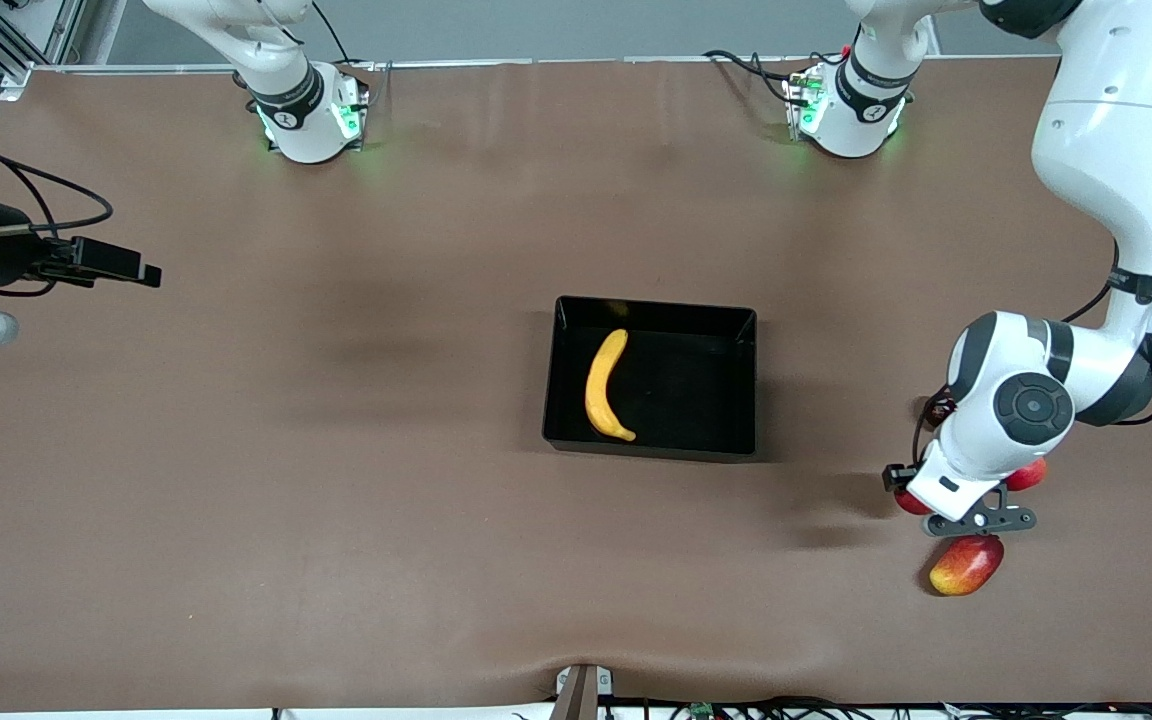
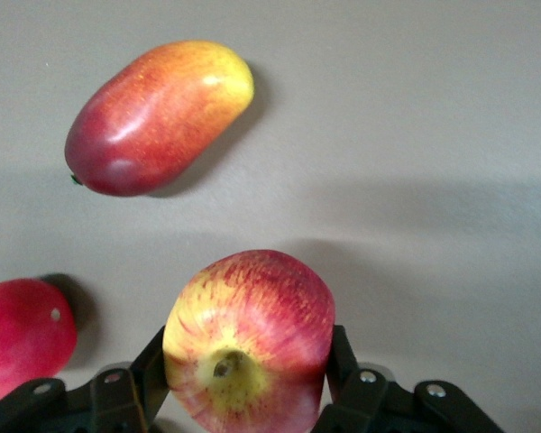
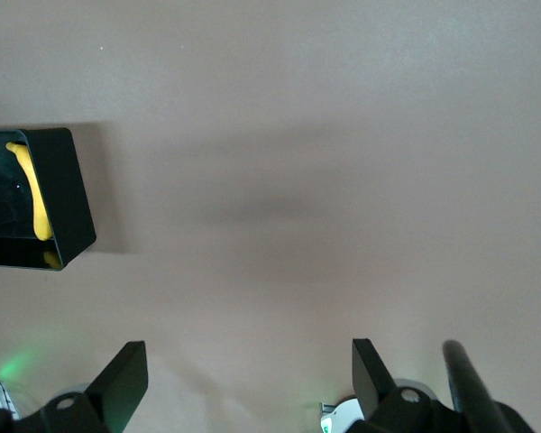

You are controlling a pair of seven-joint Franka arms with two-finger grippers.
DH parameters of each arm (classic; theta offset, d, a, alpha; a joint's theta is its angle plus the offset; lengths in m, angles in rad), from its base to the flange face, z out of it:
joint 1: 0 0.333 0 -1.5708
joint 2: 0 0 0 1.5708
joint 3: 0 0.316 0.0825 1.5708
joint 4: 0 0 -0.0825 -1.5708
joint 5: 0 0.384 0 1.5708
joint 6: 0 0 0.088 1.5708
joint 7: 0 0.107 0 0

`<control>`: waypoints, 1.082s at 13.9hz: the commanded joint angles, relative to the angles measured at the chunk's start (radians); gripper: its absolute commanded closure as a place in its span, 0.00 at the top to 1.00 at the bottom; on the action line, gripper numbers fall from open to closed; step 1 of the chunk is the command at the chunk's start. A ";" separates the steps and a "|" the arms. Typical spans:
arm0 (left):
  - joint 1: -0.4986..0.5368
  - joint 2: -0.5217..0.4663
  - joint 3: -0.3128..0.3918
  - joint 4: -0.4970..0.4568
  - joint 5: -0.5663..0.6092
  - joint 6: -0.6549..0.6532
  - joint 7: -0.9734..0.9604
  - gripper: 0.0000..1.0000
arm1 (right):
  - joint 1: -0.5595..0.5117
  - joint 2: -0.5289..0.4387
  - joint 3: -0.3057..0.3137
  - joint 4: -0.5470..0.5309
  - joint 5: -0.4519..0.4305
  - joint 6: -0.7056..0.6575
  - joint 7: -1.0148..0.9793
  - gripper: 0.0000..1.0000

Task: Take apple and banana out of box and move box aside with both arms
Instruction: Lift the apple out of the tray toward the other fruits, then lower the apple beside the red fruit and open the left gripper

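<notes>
The shallow rectangular glossy black plastic bin point(image 1: 741, 385) sits mid-counter point(image 1: 336, 500) and holds one item: a long curved yellow banana point(image 1: 606, 385), lying along the wall toward the right arm's end. Well apart from the bin, toward the left arm's end, the left claw point(image 2: 248, 379) is clamped on a small round red apple with yellow streaks point(image 2: 248, 338). An oval red-yellow mango point(image 1: 966, 565) and a plain pinkish-red round fruit point(image 2: 22, 334) lie near that apple. The right claw point(image 3: 248, 379) waits, fingers apart, over bare counter toward the right arm's end from the bin.

We are seeing the left gripper point(image 2: 246, 379) clasping a round red apple with yellow streaks point(image 2: 248, 341), an oval red-yellow mango point(image 2: 158, 115) and a plain pinkish-red round fruit point(image 2: 20, 336) lying on the table nearby.
</notes>
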 commanded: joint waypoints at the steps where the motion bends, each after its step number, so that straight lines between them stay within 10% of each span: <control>1: 0.011 0.037 0.024 0.023 0.030 0.049 0.020 0.00 | -0.082 -0.002 -0.008 0.021 0.172 0.028 0.012 1.00; 4: 0.011 0.068 0.042 0.023 0.030 0.082 0.020 0.00 | -0.067 -0.002 0.000 0.070 0.052 0.018 0.019 1.00; 5: 0.014 0.074 0.048 0.023 0.034 0.089 0.025 0.18 | -0.063 -0.001 -0.002 0.065 0.029 -0.010 0.016 1.00; 7: 0.021 0.069 0.059 0.022 0.048 0.089 0.052 0.85 | -0.046 -0.001 -0.002 0.064 -0.011 -0.021 0.019 1.00; 8: 0.029 0.063 0.059 0.022 0.050 0.089 0.055 1.00 | -0.027 -0.001 -0.002 0.065 -0.035 -0.019 0.021 1.00; 15: -0.017 -0.109 -0.167 0.020 0.034 -0.195 0.038 1.00 | -0.006 0.019 -0.003 0.068 -0.046 -0.003 0.205 1.00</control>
